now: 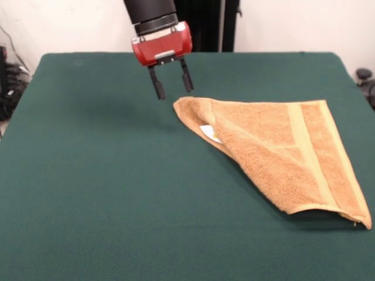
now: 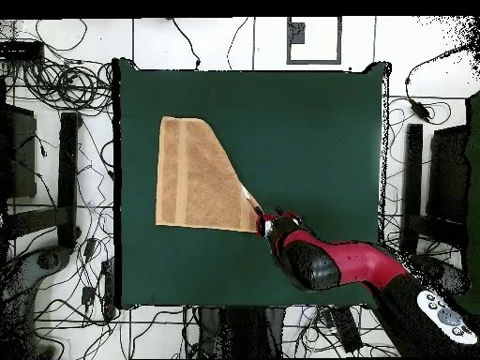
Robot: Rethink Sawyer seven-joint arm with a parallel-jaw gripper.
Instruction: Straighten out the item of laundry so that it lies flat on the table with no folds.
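The item of laundry (image 1: 281, 155) (image 2: 197, 178) is a tan-orange towel folded over on itself into a roughly triangular shape on the dark green table (image 1: 105, 187) (image 2: 309, 122). A woven band runs near its hem, and a small white label (image 1: 210, 133) peeks out at the folded edge. My gripper (image 1: 173, 86) (image 2: 265, 223) hangs open about a hand's width above the table, over the towel's pointed folded corner in the front view. Nothing is between its fingers. In the overhead view the arm covers the spot beside that corner.
Cables and equipment (image 2: 56, 84) lie on the floor around the table. The towel lies near the table's right side in the front view, its lower corner (image 1: 363, 222) near that edge.
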